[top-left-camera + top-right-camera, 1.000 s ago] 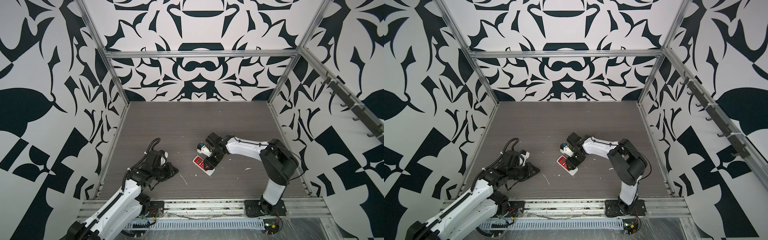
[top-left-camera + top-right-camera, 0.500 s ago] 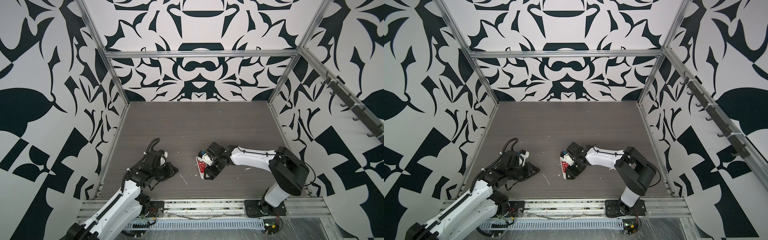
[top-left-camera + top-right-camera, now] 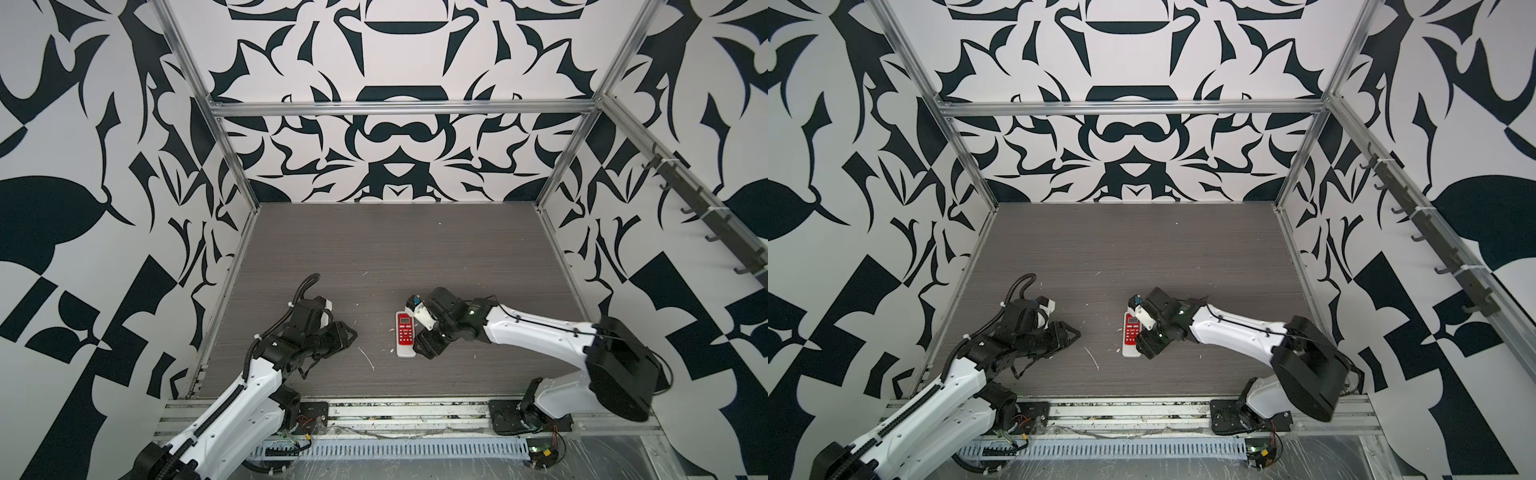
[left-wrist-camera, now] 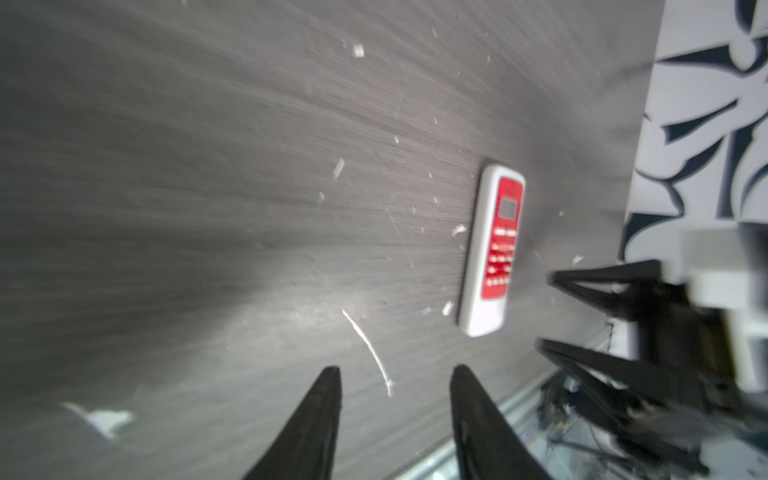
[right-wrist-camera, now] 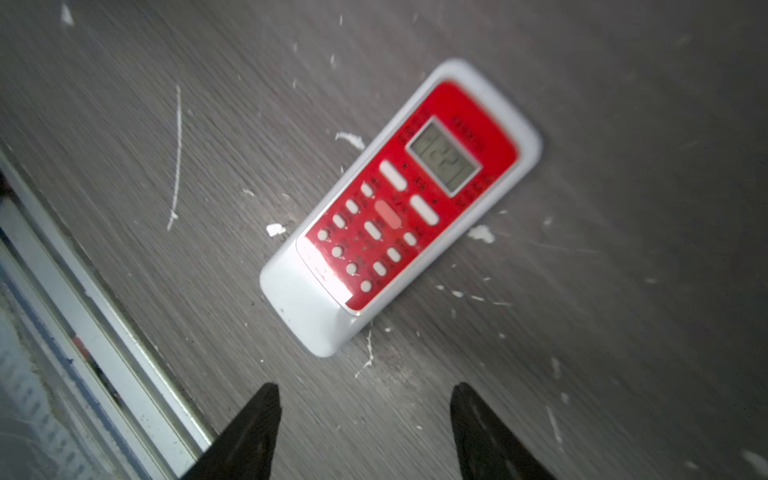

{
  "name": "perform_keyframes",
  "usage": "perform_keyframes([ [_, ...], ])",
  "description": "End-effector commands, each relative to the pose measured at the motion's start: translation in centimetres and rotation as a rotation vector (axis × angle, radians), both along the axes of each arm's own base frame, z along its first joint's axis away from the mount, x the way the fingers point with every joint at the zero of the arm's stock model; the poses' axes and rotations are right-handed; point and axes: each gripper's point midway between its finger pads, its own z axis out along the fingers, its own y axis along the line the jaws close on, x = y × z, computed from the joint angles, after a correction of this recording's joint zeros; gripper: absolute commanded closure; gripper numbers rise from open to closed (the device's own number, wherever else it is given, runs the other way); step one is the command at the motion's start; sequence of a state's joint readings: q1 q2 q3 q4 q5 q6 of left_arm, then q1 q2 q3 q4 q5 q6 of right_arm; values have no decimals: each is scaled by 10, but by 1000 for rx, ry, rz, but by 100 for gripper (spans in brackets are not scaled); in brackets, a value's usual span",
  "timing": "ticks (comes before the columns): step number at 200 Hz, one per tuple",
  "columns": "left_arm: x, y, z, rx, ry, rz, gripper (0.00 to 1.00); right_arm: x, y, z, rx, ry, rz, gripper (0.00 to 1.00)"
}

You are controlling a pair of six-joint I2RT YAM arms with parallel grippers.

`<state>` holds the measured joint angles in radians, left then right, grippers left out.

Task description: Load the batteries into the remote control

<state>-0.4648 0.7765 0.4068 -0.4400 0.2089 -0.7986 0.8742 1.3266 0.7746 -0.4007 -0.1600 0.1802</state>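
The remote control (image 3: 405, 335) (image 3: 1131, 335) lies flat on the grey table with its red face and grey screen up, long axis running front to back. It shows in the left wrist view (image 4: 492, 249) and the right wrist view (image 5: 399, 208). My right gripper (image 3: 424, 349) (image 5: 365, 386) stands open just right of the remote's near white end, with nothing between its fingers. My left gripper (image 3: 352, 335) (image 4: 395, 370) is open and empty, well left of the remote and pointing toward it. The batteries are out of view.
White paint flecks and a thin white streak (image 3: 366, 358) mark the table between the arms. An aluminium rail (image 3: 374, 409) runs along the front edge. Patterned walls enclose the table on three sides, with a hook rail (image 3: 706, 208) on the right wall.
The right gripper had the remote slightly askew half a second ago; it has let go and the remote now lies flat, face up. The left gripper has opened.
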Motion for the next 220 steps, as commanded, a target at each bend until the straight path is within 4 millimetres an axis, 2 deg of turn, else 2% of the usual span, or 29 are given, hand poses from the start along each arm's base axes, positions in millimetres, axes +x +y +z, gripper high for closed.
perform_keyframes([
  [1,34,38,13,212,-140,146,20,34,-24,46,47,-272,-134,24],
  [9,44,53,18,293,-183,198,6,43,-39,59,44,-362,-193,17],
  [13,49,61,22,337,-205,222,0,48,-46,65,45,-405,-222,4],
  [16,52,67,26,373,-222,243,0,53,-55,69,36,-442,-255,0],
  [31,63,99,42,556,-269,339,0,69,-81,85,69,-566,-353,0],
  [58,80,145,79,756,-363,586,1,100,-149,89,37,-690,-620,0],
  [81,98,156,95,879,-462,629,1,111,-202,98,8,-843,-848,0],
  [94,112,155,97,951,-515,601,1,111,-223,101,-16,-938,-930,0],
  [109,128,151,93,1029,-558,550,1,113,-232,95,-54,-1021,-931,0],
  [126,139,156,87,1133,-567,567,1,121,-234,69,-153,-1040,-863,0],
  [139,148,163,81,1187,-566,586,1,133,-241,47,-220,-992,-884,0],
  [146,153,166,69,1206,-551,572,1,142,-240,45,-251,-990,-875,0],
  [157,161,170,58,1162,-575,569,1,156,-227,39,-248,-963,-814,0],
  [170,168,176,45,1078,-610,575,1,165,-228,40,-239,-993,-824,0],
  [186,173,183,47,1046,-652,578,1,172,-234,45,-203,-1039,-862,0],
  [199,177,189,47,993,-683,592,1,179,-229,32,-115,-985,-822,0],
  [220,183,193,47,933,-715,581,1,183,-255,22,-107,-959,-948,0],
])
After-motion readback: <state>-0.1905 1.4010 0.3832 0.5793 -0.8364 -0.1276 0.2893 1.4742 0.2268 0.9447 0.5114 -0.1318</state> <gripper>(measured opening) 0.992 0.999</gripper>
